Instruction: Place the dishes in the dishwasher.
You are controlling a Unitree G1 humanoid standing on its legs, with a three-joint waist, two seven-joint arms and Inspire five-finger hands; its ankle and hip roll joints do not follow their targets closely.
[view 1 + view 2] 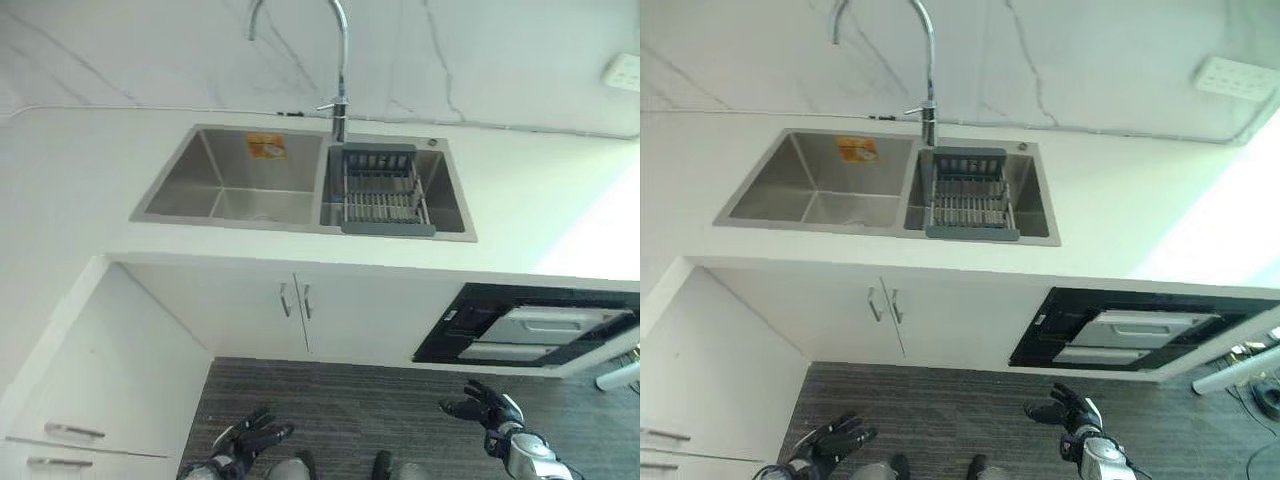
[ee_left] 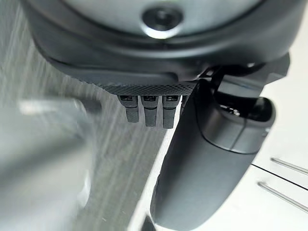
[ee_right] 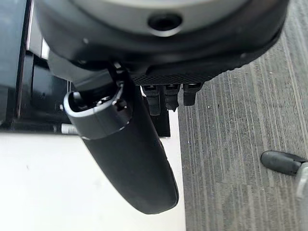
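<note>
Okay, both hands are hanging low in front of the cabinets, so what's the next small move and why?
Probably lift the right hand toward the black dishwasher front under the white counter. That hand hangs open and holds nothing, nearest the dishwasher; the left hand also hangs open near the floor. The grey drain rack in the steel sink looks bare of dishes.

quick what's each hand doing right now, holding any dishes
Left hand: open, holding nothing, low over the floor.
Right hand: open, holding nothing, below the dishwasher.
</note>
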